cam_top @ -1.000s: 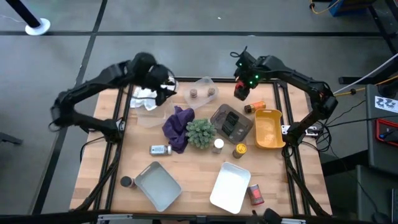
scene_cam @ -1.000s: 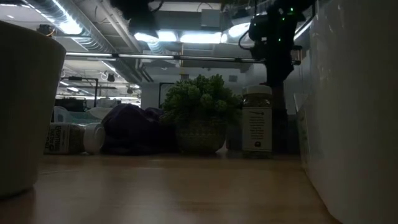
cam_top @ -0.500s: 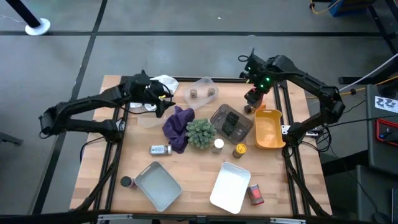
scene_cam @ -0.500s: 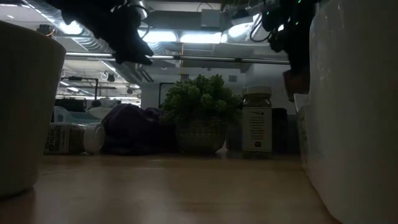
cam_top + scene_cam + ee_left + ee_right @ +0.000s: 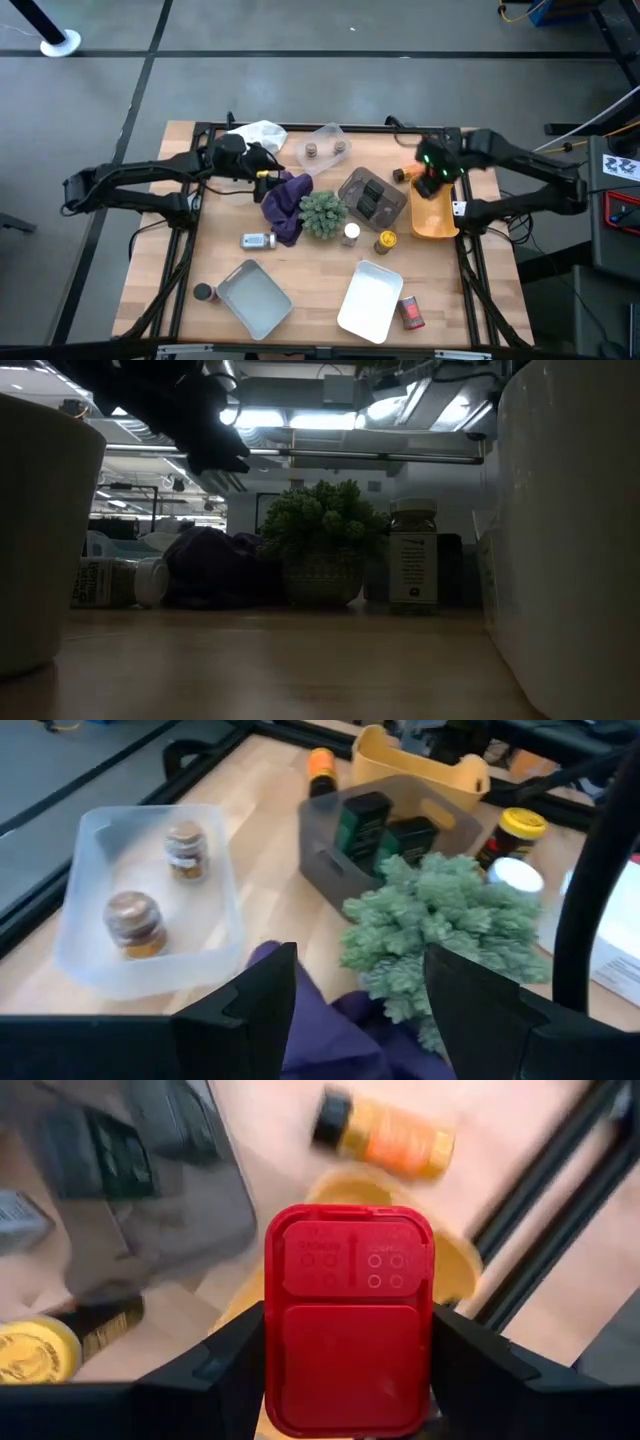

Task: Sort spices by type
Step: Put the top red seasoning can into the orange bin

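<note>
Right now the right gripper [image 5: 348,1410] is clamped on a red spice tin [image 5: 348,1318], lid facing the wrist cam, hovering over the yellow bin [image 5: 432,210] on the right side of the table. Just past the bin's far edge lies an orange jar [image 5: 385,1132] w/ black cap, on its side on the wood. Left of the yellow bin sits the grey bin [image 5: 352,190] w/ dark green tins [image 5: 385,825] inside. Near the grey bin: a yellow-capped jar [image 5: 386,241] and a white-capped jar [image 5: 351,233], next to the spiky plant [image 5: 322,212].

Left gripper [image 5: 360,985] hangs empty, fingers moderately apart, above the purple cloth [image 5: 285,200], left of the plant. Clear bin [image 5: 150,900] w/ two brown-capped jars [image 5: 135,923] is at the far middle. Other spices still loose: a clear jar lying down [image 5: 257,240] left of the cloth, a dark-capped jar [image 5: 204,293] near-left by a white tray [image 5: 250,298], a red tin [image 5: 411,313] near-right beside another white tray [image 5: 368,298].

Step in hand, as I judge it: drop the red tin into the yellow bin. To do it well: centre over the bin's open middle, not the rim; lower till the tin is inside the walls before releasing so it doesn't bounce out; keep clear of the orange jar. Left arm should stay off the plant and cloth.
</note>
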